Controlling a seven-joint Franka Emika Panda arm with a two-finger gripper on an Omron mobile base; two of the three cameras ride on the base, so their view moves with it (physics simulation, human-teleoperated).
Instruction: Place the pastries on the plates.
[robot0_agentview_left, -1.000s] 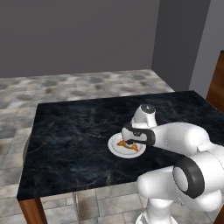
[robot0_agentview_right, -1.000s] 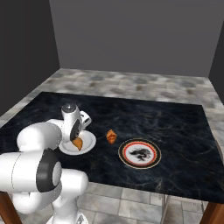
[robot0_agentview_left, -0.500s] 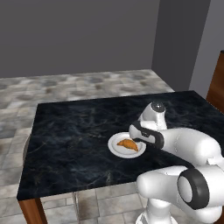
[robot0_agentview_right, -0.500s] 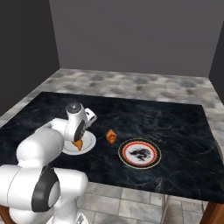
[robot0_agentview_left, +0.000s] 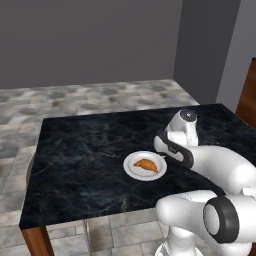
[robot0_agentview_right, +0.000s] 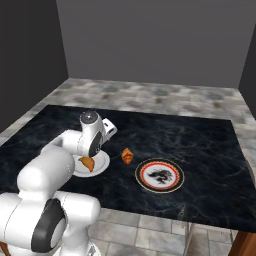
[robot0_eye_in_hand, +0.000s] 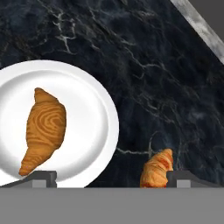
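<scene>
Beside the white plate (robot0_eye_in_hand: 94, 131) holding one croissant (robot0_eye_in_hand: 43, 129), my end effector (robot0_eye_in_hand: 111, 177), released, faces the second croissant (robot0_eye_in_hand: 156, 168).

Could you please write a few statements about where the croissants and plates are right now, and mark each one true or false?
1. One croissant lies on the plain white plate. True.
2. The second croissant lies on the patterned plate. False: it lies on the dark table, between the two plates.
3. The patterned plate has nothing on it. True.
4. The gripper is carrying a croissant. False: the fingertips stand wide apart, with nothing held between them.
5. The two plates are stacked. False: they lie apart, side by side on the table.
</scene>
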